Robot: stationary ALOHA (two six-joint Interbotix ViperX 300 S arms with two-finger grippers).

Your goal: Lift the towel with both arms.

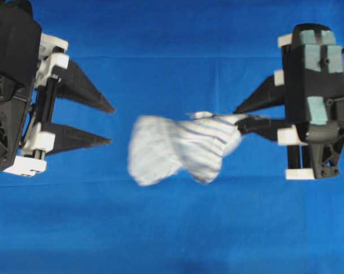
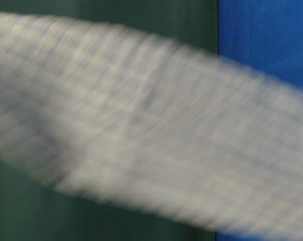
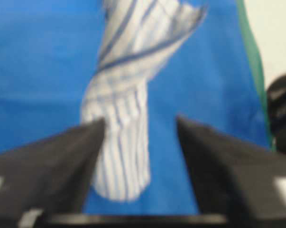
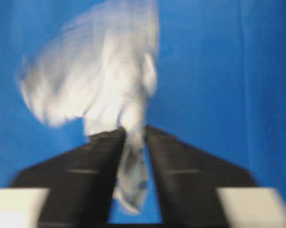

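Your left tool point(image 1: 109, 123) stands with its two black fingers spread wide, and the overhead view shows them clear of the towel point(image 1: 180, 147), which lies just to their right. From the left wrist view the towel point(image 3: 126, 118) hangs twisted between those spread fingers, nearer one finger point(image 3: 62, 156); whether it touches that finger you cannot tell from the blur.

Your right tool point(image 1: 243, 117), the one with pale green tape patches point(image 1: 317, 57), has its fingers close together on the towel's right end. In the right wrist view a narrow bunch of cloth point(image 4: 131, 156) runs through the slim gap between the fingers point(image 4: 180, 171), so the towel looks pinched there.

You see the towel smeared by motion, above the blue surface point(image 1: 172, 228), between the two tools. The table-level view is filled by blurred striped cloth point(image 2: 141, 125).
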